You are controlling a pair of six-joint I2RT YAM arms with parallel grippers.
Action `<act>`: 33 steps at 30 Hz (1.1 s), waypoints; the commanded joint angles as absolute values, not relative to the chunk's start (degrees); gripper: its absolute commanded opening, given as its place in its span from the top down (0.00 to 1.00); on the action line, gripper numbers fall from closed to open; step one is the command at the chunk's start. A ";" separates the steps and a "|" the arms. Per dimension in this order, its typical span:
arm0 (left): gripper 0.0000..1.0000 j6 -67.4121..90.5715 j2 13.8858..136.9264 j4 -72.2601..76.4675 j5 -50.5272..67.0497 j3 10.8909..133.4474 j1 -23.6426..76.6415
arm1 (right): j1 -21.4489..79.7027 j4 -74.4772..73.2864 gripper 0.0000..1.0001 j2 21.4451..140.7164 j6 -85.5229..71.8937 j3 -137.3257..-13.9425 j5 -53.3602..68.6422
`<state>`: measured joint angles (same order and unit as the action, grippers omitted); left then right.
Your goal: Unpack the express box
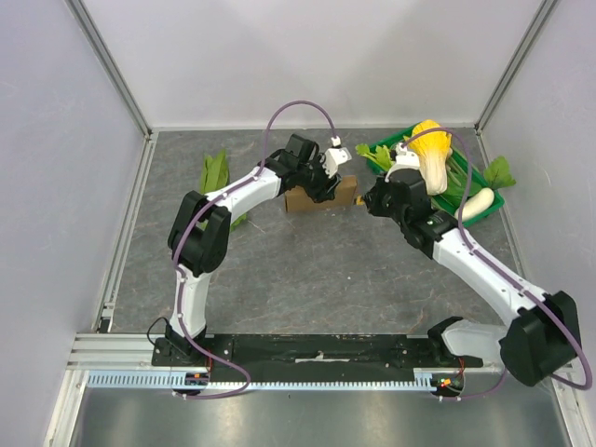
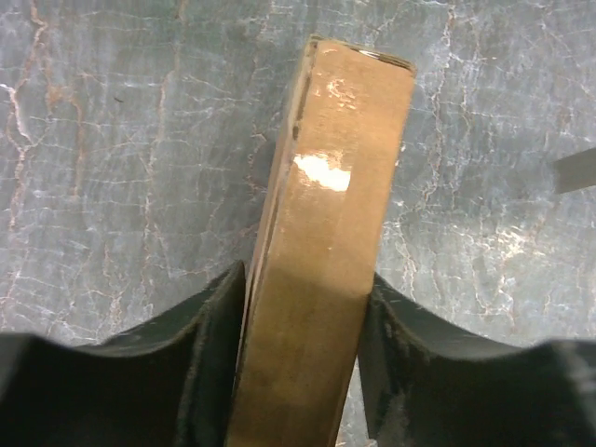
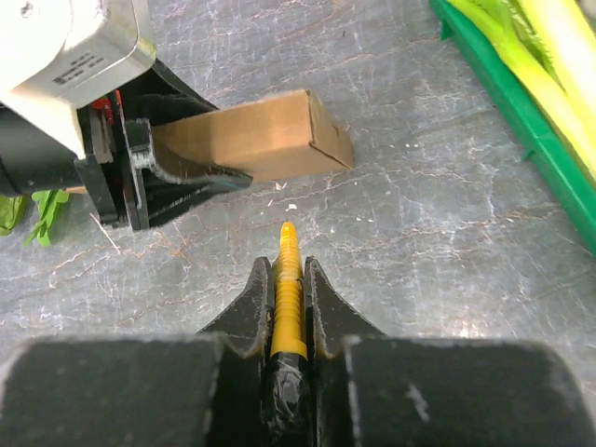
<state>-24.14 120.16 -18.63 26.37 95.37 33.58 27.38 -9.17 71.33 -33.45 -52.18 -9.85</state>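
Holding a slim yellow tool (image 3: 289, 298) clenched tight between its fingers, the right claw (image 3: 287, 267) points the tip forward over the table (image 3: 438, 242). Just ahead of that tip and a little to its left, the express box (image 3: 265, 140) stands on one long narrow edge, with its closed end nearest to the tool. The left claw (image 2: 303, 284) grasps the box further along, one finger on each broad face, and in its own wrist view both pads seem to lie against the cardboard. The step in hand is probably to open a seam of the box with the tool. To do it well, the left claw should hold the box upright without crushing it. The right claw should bring the tip to the flap edge slowly and shallow, away from the black finger beside it. Close behind and to the right of the right claw, the green crate (image 3: 507, 112) is near the work.
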 commanded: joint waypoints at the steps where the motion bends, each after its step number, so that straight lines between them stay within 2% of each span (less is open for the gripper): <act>1: 0.54 -26.63 120.50 -17.49 23.12 95.98 34.10 | 26.63 -14.49 1.00 65.84 -33.84 -52.47 -10.98; 3: 0.63 -26.63 119.89 -17.40 22.94 95.36 34.19 | 26.46 -15.55 1.00 64.78 -33.31 -53.78 -11.77; 9: 0.68 -26.72 116.90 -21.25 20.57 93.87 34.80 | 26.28 -18.37 1.00 63.90 -31.99 -57.65 -13.45; 16: 0.66 -26.19 107.96 -25.84 24.17 86.15 35.07 | 26.19 -17.93 1.00 65.30 -32.08 -58.62 -13.10; 23: 0.64 -24.35 96.17 -23.48 20.84 68.57 37.26 | 26.19 -13.28 1.00 66.27 -32.26 -55.47 -8.01; 30: 0.54 -22.59 93.78 -17.50 14.95 60.12 40.86 | 26.28 -6.08 1.00 66.27 -31.29 -49.40 -1.85; 33: 0.53 -22.50 94.39 -16.26 12.66 58.45 42.36 | 26.45 -3.62 1.00 65.13 -30.33 -46.95 1.48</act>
<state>-24.88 93.06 -15.90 16.69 62.04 40.18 26.39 -10.41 66.37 -32.29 -49.32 -4.12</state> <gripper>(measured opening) 0.468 0.130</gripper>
